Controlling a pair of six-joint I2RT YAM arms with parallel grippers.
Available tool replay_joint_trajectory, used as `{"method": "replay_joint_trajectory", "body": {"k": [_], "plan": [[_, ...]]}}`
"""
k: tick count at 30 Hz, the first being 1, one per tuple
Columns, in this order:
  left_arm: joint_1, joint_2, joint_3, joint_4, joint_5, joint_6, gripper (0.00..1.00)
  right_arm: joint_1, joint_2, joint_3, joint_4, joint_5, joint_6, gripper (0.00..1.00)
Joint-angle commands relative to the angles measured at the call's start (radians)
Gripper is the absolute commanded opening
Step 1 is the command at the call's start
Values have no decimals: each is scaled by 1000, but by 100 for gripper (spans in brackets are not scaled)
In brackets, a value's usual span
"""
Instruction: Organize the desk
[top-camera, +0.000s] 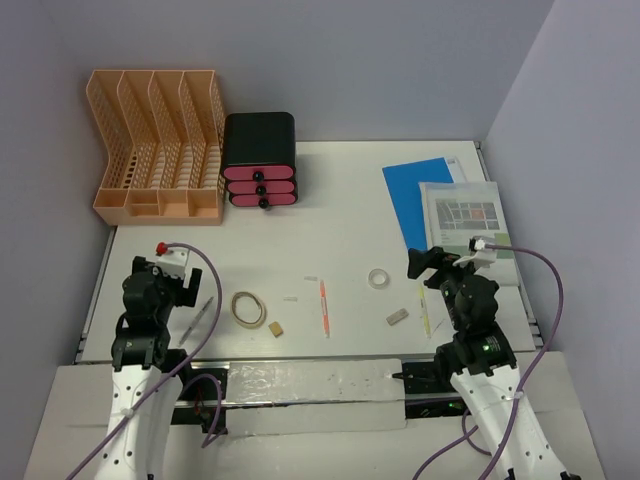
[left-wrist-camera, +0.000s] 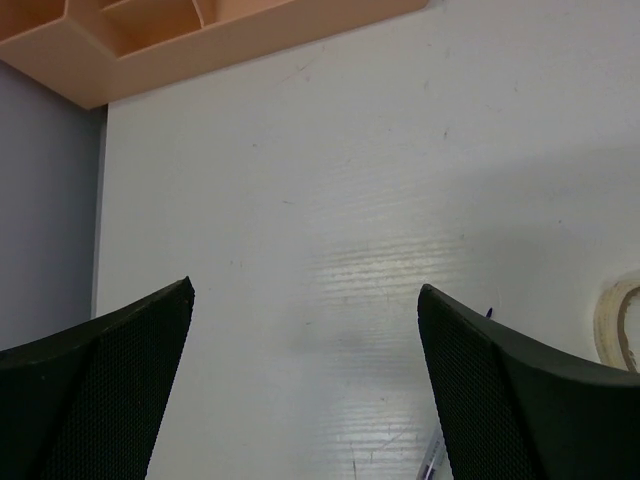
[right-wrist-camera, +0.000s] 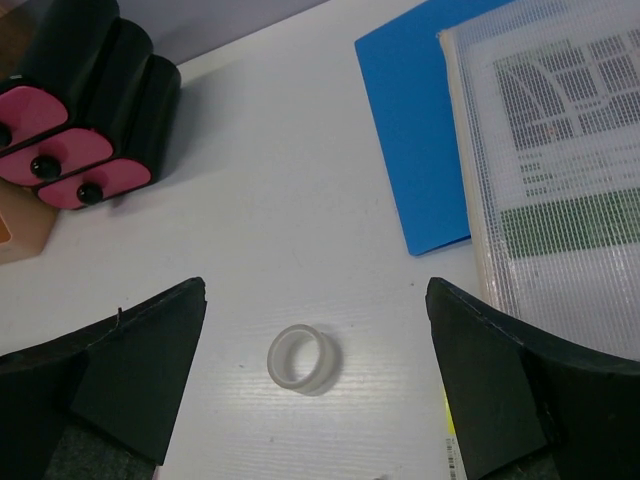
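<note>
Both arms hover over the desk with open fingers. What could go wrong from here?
1. The tape roll is small and lies flat between the open right fingers. If they pinch it, it may slip or roll away.
2. A thin pen lies close beside the open left fingers. Lowering them could push it toward the near edge of the desk.

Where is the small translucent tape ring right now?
In the top view the small translucent tape ring lies right of centre on the white desk, between the orange pen and the blue folder.
</note>
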Motion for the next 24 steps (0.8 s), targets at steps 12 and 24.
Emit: {"method": "replay_joint_trajectory", "body": {"k": [12,24], "plan": [[4,374,411,-657,296,342,86,6,-115,-14,-16,65,101,100],[-246,744,339,-406,51,132,75,6,-33,21,-37,58,87,100]]}}
